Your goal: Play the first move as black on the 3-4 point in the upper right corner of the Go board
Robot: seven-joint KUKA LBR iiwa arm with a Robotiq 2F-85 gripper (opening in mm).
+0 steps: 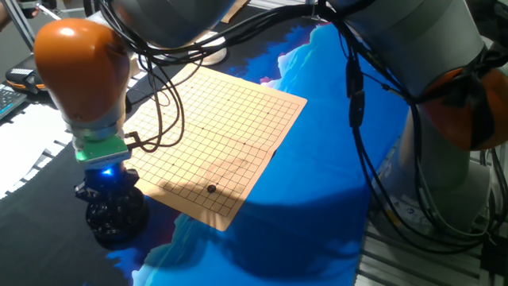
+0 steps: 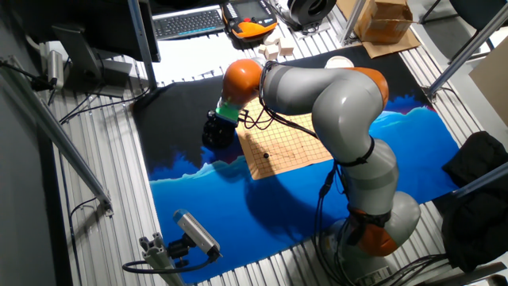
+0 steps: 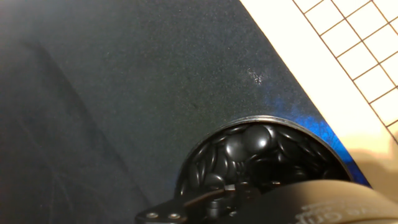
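Note:
The wooden Go board lies on the cloth, and it also shows in the other fixed view and at the hand view's upper right. One black stone sits on the board near its closest corner; it shows too in the other fixed view. A dark bowl of black stones stands just off the board's left side, also visible in the other views. My gripper hangs right over this bowl. Its fingers are hidden by the hand's own body, so their state does not show.
Black cables from the arm droop over the board's left part. Blue cloth lies under and right of the board, black cloth to its left. A keyboard and a cardboard box are at the far side.

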